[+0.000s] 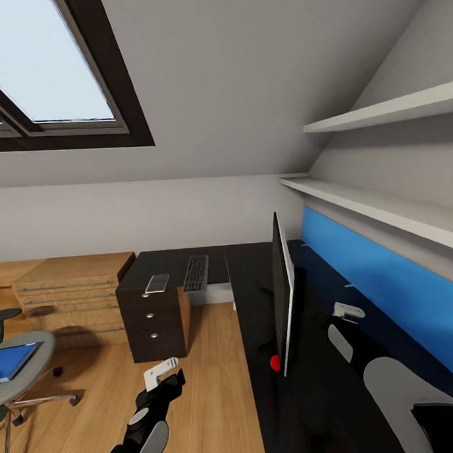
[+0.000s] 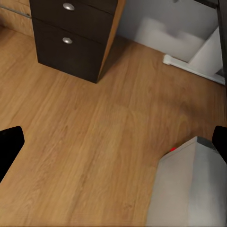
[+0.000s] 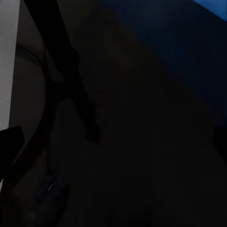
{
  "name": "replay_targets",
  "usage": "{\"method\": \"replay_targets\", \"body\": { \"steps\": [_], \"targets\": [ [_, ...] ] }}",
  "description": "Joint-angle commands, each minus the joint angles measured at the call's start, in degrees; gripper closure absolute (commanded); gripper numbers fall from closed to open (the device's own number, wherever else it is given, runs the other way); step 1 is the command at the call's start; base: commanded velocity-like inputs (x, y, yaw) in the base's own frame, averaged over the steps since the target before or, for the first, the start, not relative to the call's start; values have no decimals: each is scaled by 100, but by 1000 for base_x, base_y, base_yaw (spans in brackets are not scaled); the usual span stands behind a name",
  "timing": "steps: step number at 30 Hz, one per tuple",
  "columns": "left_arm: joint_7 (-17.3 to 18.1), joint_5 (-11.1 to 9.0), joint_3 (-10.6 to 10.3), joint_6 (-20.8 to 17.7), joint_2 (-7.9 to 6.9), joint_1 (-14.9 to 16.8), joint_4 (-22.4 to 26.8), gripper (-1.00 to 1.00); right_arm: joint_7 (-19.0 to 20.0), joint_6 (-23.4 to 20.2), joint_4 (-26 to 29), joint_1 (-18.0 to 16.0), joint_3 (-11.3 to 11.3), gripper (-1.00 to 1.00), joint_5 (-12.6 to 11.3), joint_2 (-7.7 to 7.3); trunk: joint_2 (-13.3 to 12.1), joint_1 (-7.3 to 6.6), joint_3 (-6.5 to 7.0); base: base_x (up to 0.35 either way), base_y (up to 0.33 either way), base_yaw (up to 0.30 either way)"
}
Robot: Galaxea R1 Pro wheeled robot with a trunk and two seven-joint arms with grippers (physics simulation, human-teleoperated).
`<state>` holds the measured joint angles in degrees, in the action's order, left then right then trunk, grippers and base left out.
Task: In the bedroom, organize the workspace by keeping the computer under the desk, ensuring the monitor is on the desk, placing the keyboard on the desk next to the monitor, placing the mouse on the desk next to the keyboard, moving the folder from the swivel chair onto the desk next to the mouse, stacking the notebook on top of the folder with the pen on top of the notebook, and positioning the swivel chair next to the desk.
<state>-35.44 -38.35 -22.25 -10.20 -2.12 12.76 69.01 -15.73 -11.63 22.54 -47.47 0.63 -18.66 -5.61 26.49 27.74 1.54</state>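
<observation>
The black-topped desk [image 1: 250, 318] carries the monitor [image 1: 283, 296], seen edge-on, and the keyboard [image 1: 196, 272] at its far end. A small flat grey rectangle, maybe the notebook [image 1: 157, 283], lies above the drawers. At left the swivel chair [image 1: 22, 384] holds the blue folder [image 1: 11, 361]. My left gripper [image 1: 162, 374] hangs open over the floor; the pale computer [image 2: 191, 189] is at lower right, by its right finger. My right gripper [image 1: 349, 309] hovers open over the desk behind the monitor, looking at the curved stand [image 3: 61, 85]. The mouse and pen are out of view.
The black drawer unit [image 1: 151, 322] and the white desk leg [image 2: 205, 52] border the wood floor [image 2: 94, 132] under my left arm. A light-wood chest [image 1: 74, 286] stands beyond the chair. A blue wall panel [image 1: 387, 292] and two white shelves [image 1: 384, 210] run along the right.
</observation>
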Motion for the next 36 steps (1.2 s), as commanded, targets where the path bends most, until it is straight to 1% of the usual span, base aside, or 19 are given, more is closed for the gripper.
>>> {"method": "replay_targets", "body": {
  "steps": [1, 7, 36],
  "targets": [
    [-44, -28, -15, -17, -10, 5, 51, -100, -25, -32, 9, 3, 7, -100, -23, 2, 4, 2, -3, 3, 0, 47],
    [-50, -38, -9, -17, -16, 4, 137, -100, -21, -32, 5, 2, 8, -100, -23, 2, 4, 2, -3, 1, 0, 149],
    [-56, -39, -8, -21, -17, 6, 139, -100, -26, -32, 5, 1, 6, -100, -14, -11, 4, 2, -20, 0, 0, 255]
  ]
}}
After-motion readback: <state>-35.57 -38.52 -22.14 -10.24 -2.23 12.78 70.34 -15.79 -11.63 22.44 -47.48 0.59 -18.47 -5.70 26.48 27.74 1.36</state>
